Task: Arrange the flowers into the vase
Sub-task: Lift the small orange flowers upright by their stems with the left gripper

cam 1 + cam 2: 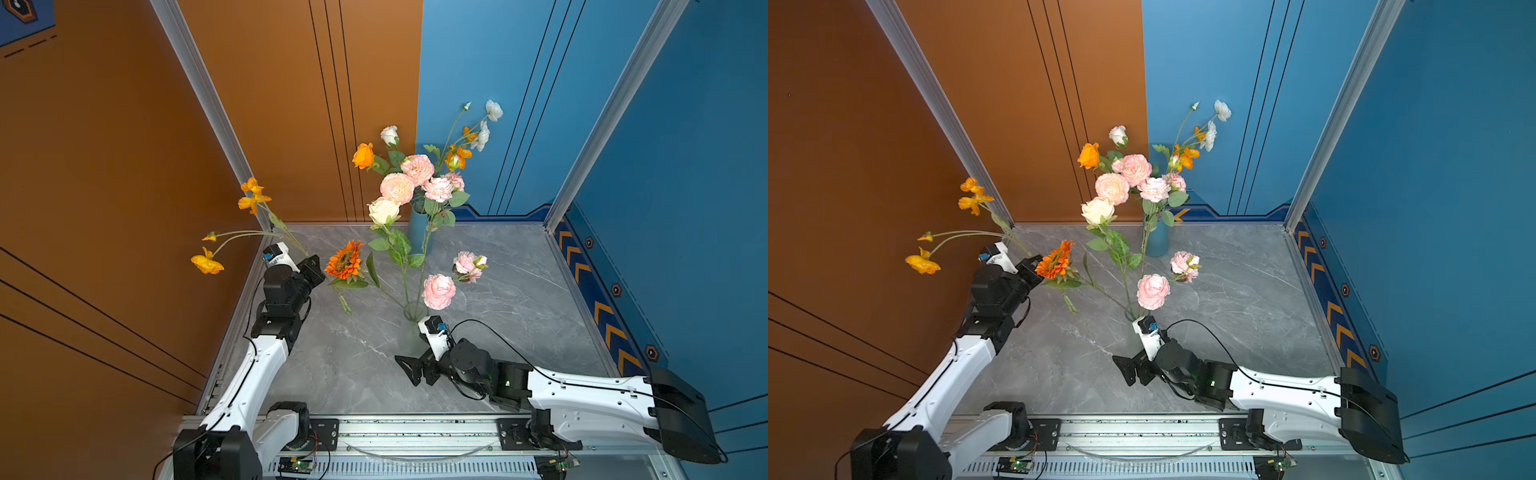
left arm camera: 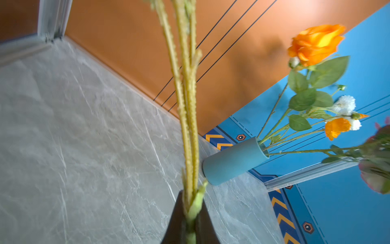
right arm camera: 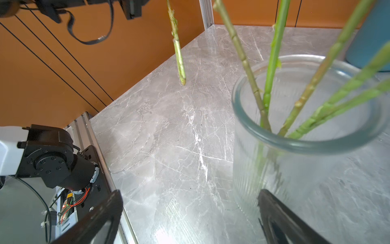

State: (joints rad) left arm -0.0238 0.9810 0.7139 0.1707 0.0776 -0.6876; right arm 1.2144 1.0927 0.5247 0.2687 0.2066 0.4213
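Left wrist view: the left gripper [image 2: 191, 202] is clamped on the thin stems of the orange poppy sprig [image 2: 186, 105], held in the air apart from the glass vase [image 3: 295, 145]. The right gripper [image 3: 190, 193] gapes beside it. The sprig seems light and bendy; better hold the stems, not the blooms.
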